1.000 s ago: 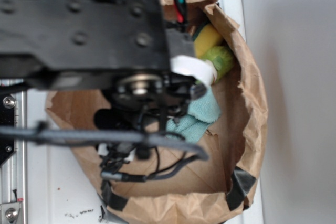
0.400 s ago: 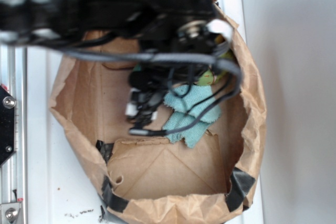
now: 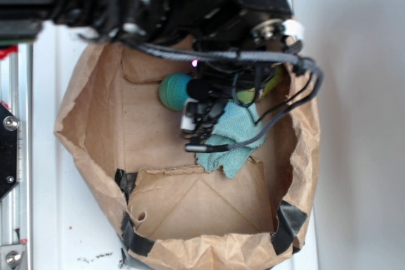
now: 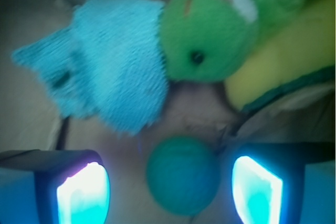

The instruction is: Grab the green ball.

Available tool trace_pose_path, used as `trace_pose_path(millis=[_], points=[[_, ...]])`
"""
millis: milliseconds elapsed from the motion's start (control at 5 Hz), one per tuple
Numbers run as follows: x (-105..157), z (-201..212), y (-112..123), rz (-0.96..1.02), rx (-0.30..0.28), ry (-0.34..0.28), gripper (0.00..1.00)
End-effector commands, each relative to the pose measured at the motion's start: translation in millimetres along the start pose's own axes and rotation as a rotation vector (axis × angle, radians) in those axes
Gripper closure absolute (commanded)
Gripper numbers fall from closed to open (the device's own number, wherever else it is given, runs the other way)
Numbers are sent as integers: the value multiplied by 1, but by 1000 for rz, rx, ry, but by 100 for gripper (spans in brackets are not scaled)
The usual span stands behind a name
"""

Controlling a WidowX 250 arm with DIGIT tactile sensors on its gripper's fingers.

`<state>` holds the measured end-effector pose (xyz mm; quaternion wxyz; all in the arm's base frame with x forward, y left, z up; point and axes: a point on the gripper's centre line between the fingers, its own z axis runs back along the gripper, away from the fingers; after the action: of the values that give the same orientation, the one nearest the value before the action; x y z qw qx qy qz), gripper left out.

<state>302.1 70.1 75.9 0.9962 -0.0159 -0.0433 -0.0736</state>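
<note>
Wrist view showed the gripper (image 4: 170,190) spread open, the green ball (image 4: 182,175) lying between its fingers (image 4: 83,195), untouched.

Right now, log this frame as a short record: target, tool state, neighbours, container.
target: green ball, on the bag floor, between the tool's two fingers, not yet gripped
tool: tool open, one finger on each side of the ball
neighbours: blue cloth and green plush toy just beyond the ball, touching each other
container: brown paper bag, top open
</note>
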Motion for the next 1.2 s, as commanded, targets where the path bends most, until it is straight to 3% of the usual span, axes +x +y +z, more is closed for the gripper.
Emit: trace_pose_path(millis=[0, 200, 600, 800, 1000], points=[[19, -15, -14, -35, 67, -4, 0], [13, -43, -8, -8, 112, 94, 0], [0, -61, -36, -105, 144, 164, 0], [1, -54, -39, -96, 170, 139, 100], [4, -42, -38, -104, 173, 108, 100]])
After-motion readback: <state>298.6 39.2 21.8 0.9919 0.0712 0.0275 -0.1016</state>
